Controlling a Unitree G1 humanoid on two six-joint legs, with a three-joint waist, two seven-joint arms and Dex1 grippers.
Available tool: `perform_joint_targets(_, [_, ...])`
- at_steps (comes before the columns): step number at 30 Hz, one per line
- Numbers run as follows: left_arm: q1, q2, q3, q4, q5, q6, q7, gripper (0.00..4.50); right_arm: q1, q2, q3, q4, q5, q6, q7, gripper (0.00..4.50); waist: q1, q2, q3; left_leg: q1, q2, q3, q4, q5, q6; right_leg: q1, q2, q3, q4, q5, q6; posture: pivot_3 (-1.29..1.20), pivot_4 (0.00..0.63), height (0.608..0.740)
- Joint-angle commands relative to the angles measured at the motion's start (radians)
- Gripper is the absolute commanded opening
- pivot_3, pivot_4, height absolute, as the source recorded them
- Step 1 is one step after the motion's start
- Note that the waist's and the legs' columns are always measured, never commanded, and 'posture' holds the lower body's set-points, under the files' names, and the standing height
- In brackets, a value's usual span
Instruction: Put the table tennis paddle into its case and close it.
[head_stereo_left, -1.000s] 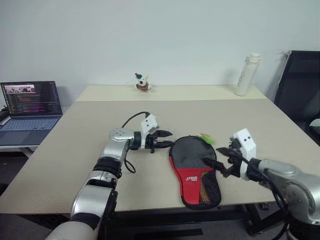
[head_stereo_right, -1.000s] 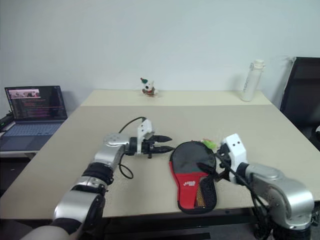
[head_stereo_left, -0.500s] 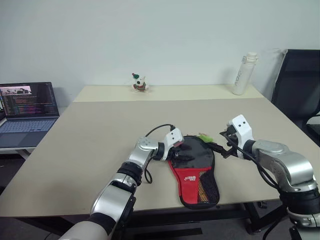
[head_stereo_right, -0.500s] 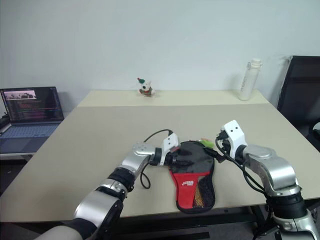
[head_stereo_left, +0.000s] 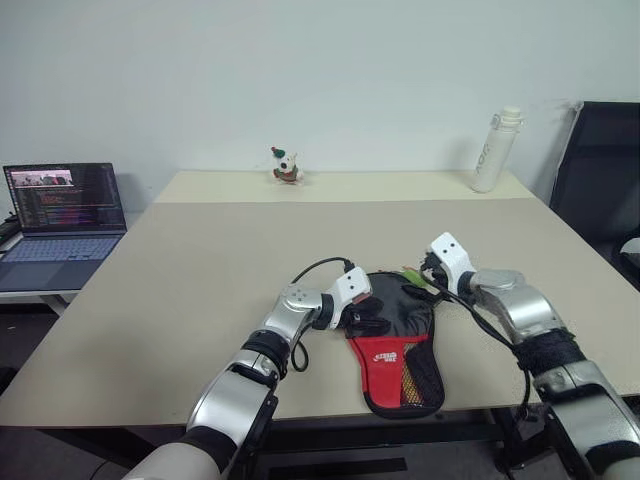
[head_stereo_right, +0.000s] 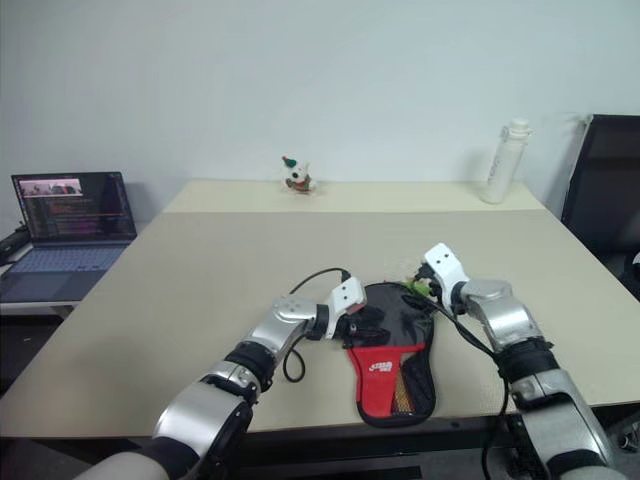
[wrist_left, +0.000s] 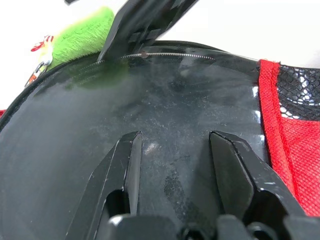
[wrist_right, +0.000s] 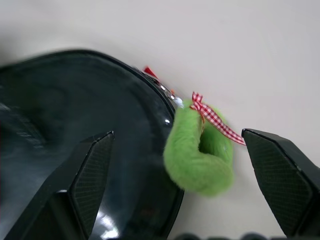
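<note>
The case (head_stereo_left: 395, 345) lies flat near the table's front edge, black on top and red lower down, with a mesh pocket. Its fuzzy green pull tag (wrist_right: 200, 152) sticks out at the far rim. My left gripper (wrist_left: 175, 160) is open, its fingers (wrist_left: 127, 165) spread low over the shiny black top from the left side (head_stereo_left: 372, 318). My right gripper (wrist_right: 177, 135) is wide open with the green tag (head_stereo_left: 412, 274) between its fingers; it reaches in from the right (head_stereo_left: 420, 280). The table tennis paddle is hidden.
An open laptop (head_stereo_left: 62, 210) sits on a side table at the left. A small toy figure (head_stereo_left: 286, 166) and a white bottle (head_stereo_left: 495, 150) stand at the table's far edge. A black chair (head_stereo_left: 600, 170) is at the right.
My left gripper moved right and down from beside the case onto its black top. My right gripper moved forward from the case's lower right side to the green tag.
</note>
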Motion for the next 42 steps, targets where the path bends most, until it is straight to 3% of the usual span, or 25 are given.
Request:
perform_joint_targets(1, [-0.004, -0.010, -0.007, 0.005, 0.009, -0.008, 0.014, 2.32, -0.059, 0.014, -0.012, 0.112, -0.040, -0.099, -0.004, 4.31, 0.000, 0.000, 0.000, 0.000, 0.000, 0.000, 0.000, 0.000, 0.000, 0.000, 0.000, 0.000, 0.000, 0.000, 0.000, 0.00, 0.150, 0.740])
perform_joint_targets(4, [-0.002, -0.009, -0.006, 0.004, 0.010, -0.008, 0.017, 2.33, -0.084, 0.031, -0.025, 0.185, -0.049, -0.128, 0.003, 3.54, -0.001, 0.000, 0.000, 0.000, 0.000, 0.000, 0.000, 0.000, 0.000, 0.000, 0.000, 0.000, 0.000, 0.001, -0.001, 0.00, 0.150, 0.740])
perform_joint_targets(14, [-0.025, -0.030, -0.011, 0.041, 0.027, -0.015, 0.051, 2.33, -0.106, 0.043, -0.052, 0.239, -0.056, -0.147, 0.020, 0.08, -0.001, 0.000, 0.000, 0.001, 0.000, 0.000, 0.001, 0.000, 0.000, 0.001, 0.000, 0.000, 0.001, 0.000, 0.000, 0.00, 0.150, 0.740])
perform_joint_targets(20, [-0.012, -0.043, -0.033, 0.085, 0.049, -0.001, 0.017, 2.33, -0.116, 0.030, -0.071, 0.222, -0.064, -0.133, 0.013, 0.03, -0.001, 0.001, 0.000, 0.002, -0.001, -0.001, 0.004, 0.000, 0.000, 0.003, -0.001, 0.000, 0.001, 0.001, 0.001, 0.00, 0.150, 0.740])
perform_joint_targets(28, [0.008, -0.054, -0.035, 0.108, 0.059, 0.001, 0.011, 2.33, -0.058, -0.093, -0.076, 0.130, -0.087, -0.078, 0.067, 0.03, 0.008, 0.002, 0.000, 0.000, -0.002, -0.002, 0.006, 0.000, 0.001, 0.004, -0.002, -0.001, 0.000, 0.001, 0.001, 0.00, 0.150, 0.740])
perform_joint_targets(35, [0.010, -0.075, -0.036, 0.124, 0.063, 0.001, 0.024, 2.33, 0.068, -0.196, -0.099, -0.068, -0.062, 0.036, 0.117, 0.03, 0.012, 0.004, -0.002, 0.000, -0.003, -0.002, 0.010, -0.003, 0.004, 0.006, -0.002, -0.001, 0.000, 0.001, 0.002, 0.00, 0.150, 0.740])
perform_joint_targets(42, [0.004, -0.090, -0.037, 0.136, 0.069, 0.002, 0.038, 2.33, 0.332, -0.356, -0.116, -0.488, 0.013, 0.225, 0.246, 0.03, 0.028, 0.005, -0.002, 0.000, -0.004, -0.002, 0.012, -0.003, 0.005, 0.007, -0.003, -0.002, -0.001, 0.001, 0.003, 0.00, 0.150, 0.740])
